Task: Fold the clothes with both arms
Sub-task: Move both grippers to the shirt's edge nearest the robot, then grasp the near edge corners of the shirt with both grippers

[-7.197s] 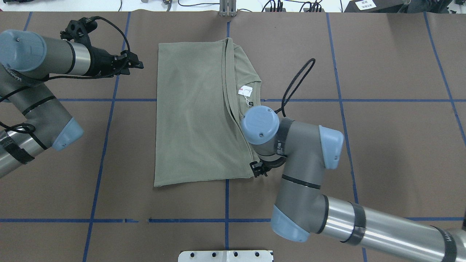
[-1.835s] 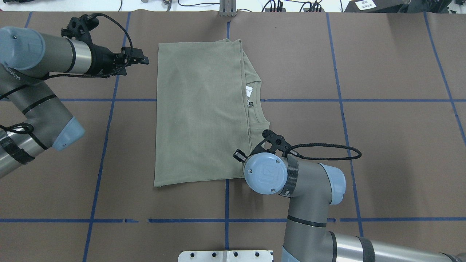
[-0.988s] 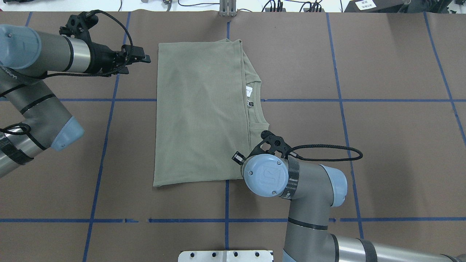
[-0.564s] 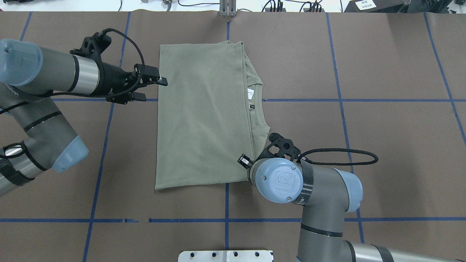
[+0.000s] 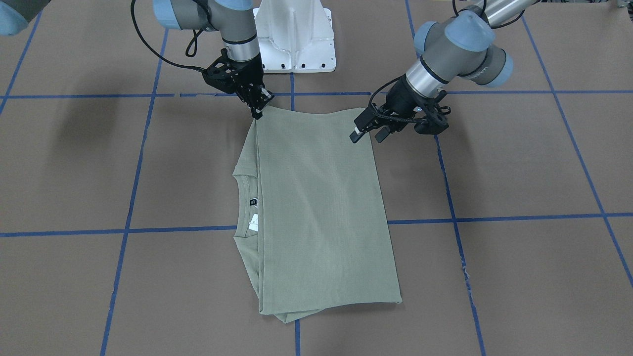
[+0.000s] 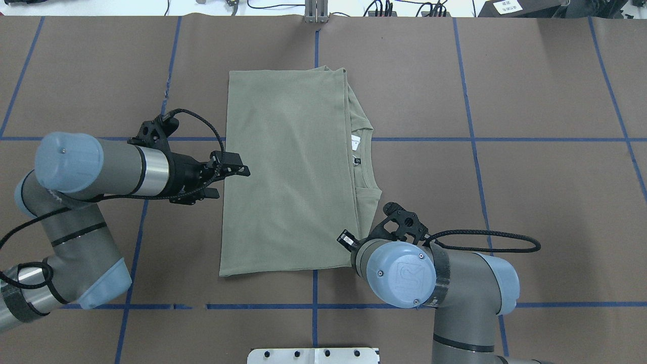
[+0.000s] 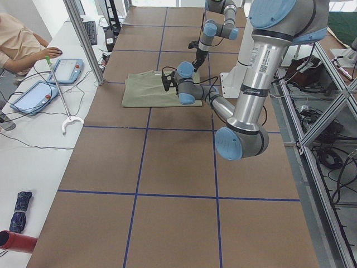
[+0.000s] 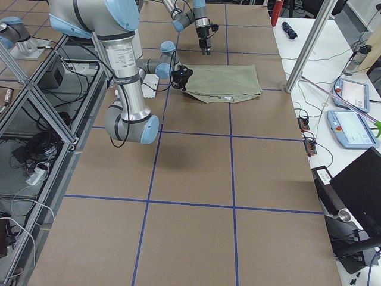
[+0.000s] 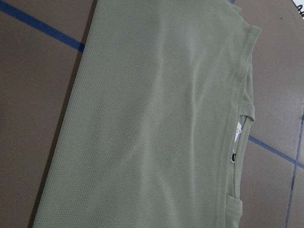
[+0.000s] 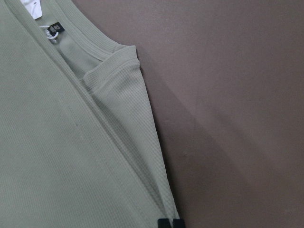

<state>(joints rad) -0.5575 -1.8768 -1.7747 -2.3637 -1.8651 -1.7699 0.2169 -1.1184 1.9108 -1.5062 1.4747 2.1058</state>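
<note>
The sage-green shirt (image 6: 288, 172) lies folded into a long rectangle on the brown table, collar and white hang tag (image 6: 355, 143) showing along its right edge. My right gripper (image 5: 257, 111) is shut on the shirt's (image 5: 316, 207) corner nearest the robot's base; the right wrist view shows its fingertips (image 10: 164, 222) pinched on the fabric edge (image 10: 57, 156). From overhead that gripper is visible just beyond the wrist. My left gripper (image 6: 232, 182) stands open at the shirt's left edge, one finger over the cloth, holding nothing. It also appears open from the front (image 5: 367, 137).
The white pedestal base (image 5: 296, 39) stands at the table's near edge between the arms. Blue tape lines (image 6: 505, 139) grid the brown table cover. A black cable loop (image 6: 485, 242) trails right of the right wrist. A person (image 7: 22, 44) sits at a side table with tablets (image 7: 72, 70).
The left gripper swept from the shirt's far left corner toward the robot along its left edge. The right arm drew back, and the shirt slid slightly toward the robot and rightward.
</note>
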